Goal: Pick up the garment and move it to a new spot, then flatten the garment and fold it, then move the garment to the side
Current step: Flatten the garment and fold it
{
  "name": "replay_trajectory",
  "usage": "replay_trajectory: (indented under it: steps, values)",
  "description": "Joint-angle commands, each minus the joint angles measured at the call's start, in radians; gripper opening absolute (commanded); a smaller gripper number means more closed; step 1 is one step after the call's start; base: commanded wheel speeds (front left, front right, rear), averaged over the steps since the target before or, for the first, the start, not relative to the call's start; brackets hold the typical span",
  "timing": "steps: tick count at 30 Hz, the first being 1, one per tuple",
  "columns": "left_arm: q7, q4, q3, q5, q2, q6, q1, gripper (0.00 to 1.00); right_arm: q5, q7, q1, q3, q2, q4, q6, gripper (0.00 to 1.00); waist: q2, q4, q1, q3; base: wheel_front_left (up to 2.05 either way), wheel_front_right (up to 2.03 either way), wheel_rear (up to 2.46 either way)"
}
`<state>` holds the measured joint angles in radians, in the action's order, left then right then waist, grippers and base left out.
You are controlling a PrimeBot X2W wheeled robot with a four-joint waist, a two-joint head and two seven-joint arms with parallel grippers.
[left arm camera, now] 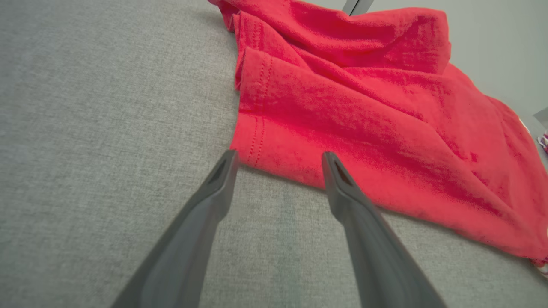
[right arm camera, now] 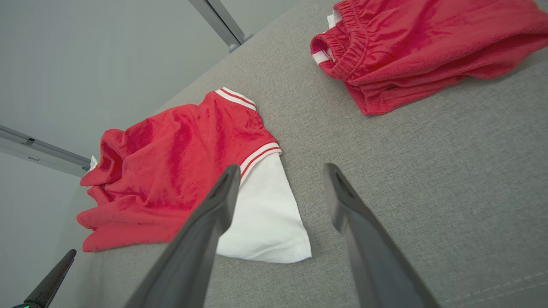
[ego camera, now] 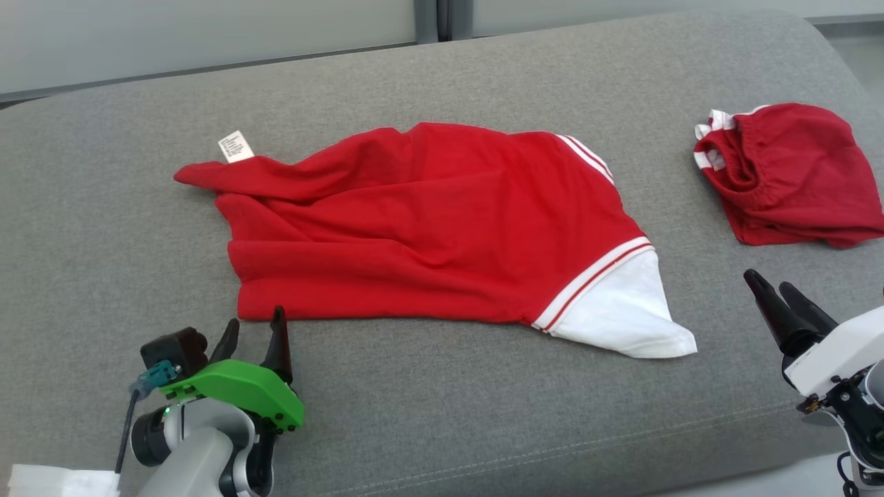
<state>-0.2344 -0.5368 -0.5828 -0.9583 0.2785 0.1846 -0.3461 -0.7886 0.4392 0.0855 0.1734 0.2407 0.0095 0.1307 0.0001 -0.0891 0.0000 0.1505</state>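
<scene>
The garment (ego camera: 428, 228) lies just ahead of the left gripper (ego camera: 253, 330), its long axis running toward the right gripper (ego camera: 769, 284); both have jaws apart, empty.

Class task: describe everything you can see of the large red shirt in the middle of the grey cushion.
The red shirt looks like soft knit cotton, with a white sleeve edged in red-and-white striped trim and a white care label at its far left tip. It lies spread but wrinkled on the grey cushion. The open left gripper stands at its near left hem; contact is unclear.
</scene>
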Motion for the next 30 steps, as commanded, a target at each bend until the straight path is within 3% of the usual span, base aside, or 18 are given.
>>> replay_trajectory:
  steps: [1,15,17,18,19,21,30]
  values:
    - [-0.002,-0.027,0.013,-0.014,0.000,-0.011,-0.026,1.00,-0.008,-0.007,0.007,-0.009,0.003,-0.019,0.000,1.00,-0.0001,-0.036,0.0000,0.026,0.00,0.00,0.00]
    - [-0.025,-0.249,0.081,-0.029,-0.026,-0.096,-0.111,1.00,-0.019,-0.027,0.003,-0.045,0.003,-0.095,0.000,1.00,-0.0001,-0.077,0.0000,0.065,0.00,0.00,0.00]
    - [-0.026,-0.254,0.076,-0.015,-0.039,-0.115,-0.113,0.85,-0.018,-0.029,0.001,-0.044,-0.001,-0.094,0.000,1.00,-0.0001,-0.069,0.0000,0.062,0.00,0.00,0.00]
    - [-0.027,-0.254,0.073,-0.008,-0.043,-0.122,-0.112,0.54,-0.018,-0.031,0.001,-0.044,-0.002,-0.093,0.000,1.00,-0.0001,-0.064,0.0000,0.061,0.00,0.00,0.00]
    - [-0.028,-0.255,0.069,-0.001,-0.047,-0.129,-0.109,0.39,-0.016,-0.032,0.000,-0.042,-0.002,-0.090,0.000,1.00,-0.0001,-0.059,0.0000,0.059,0.00,0.00,0.00]
    - [-0.029,-0.251,0.064,0.010,-0.056,-0.141,-0.102,0.00,-0.015,-0.038,0.002,-0.042,-0.005,-0.087,0.000,1.00,-0.0001,-0.046,0.0000,0.053,0.00,0.00,0.00]
    - [-0.031,-0.101,0.122,0.084,-0.068,-0.140,-0.035,0.00,-0.017,-0.050,-0.011,-0.047,-0.007,-0.070,0.000,1.00,-0.0001,0.026,0.0000,0.014,0.00,0.00,0.00]
